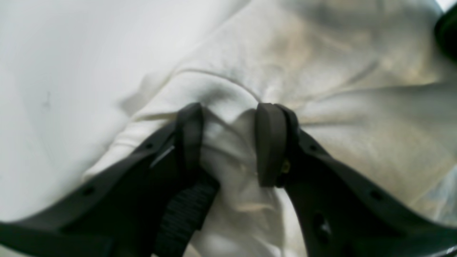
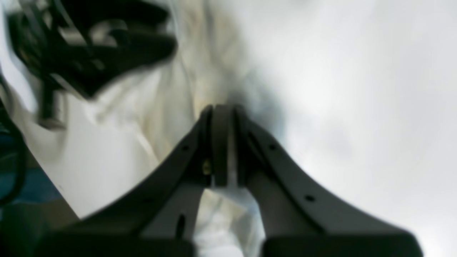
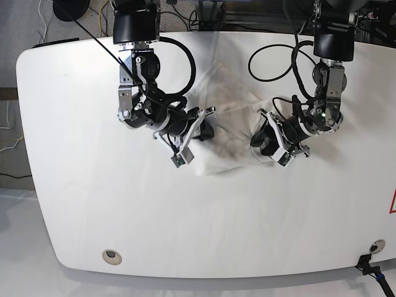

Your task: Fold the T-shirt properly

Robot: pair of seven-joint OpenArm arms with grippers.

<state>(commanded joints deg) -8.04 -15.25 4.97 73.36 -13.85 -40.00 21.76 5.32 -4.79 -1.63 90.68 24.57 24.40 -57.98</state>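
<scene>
The T-shirt (image 3: 229, 145) lies bunched and plain white in the middle of the table, between my two grippers. My left gripper (image 3: 263, 139) is at its right side. In the left wrist view the left gripper (image 1: 232, 110) has its fingers apart, with a loose fold of the T-shirt (image 1: 321, 71) humped between them and creases fanning out from one fingertip. My right gripper (image 3: 204, 131) is at the shirt's left side. In the right wrist view the right gripper (image 2: 223, 107) is shut on a thin edge of the T-shirt (image 2: 135, 117). No print shows.
The white table (image 3: 93, 204) spreads wide around the shirt, with a rounded front edge and a small round grommet (image 3: 111, 254). Black cables (image 3: 272, 62) loop from both arms over the back of the table. The left arm (image 2: 89, 46) appears blurred in the right wrist view.
</scene>
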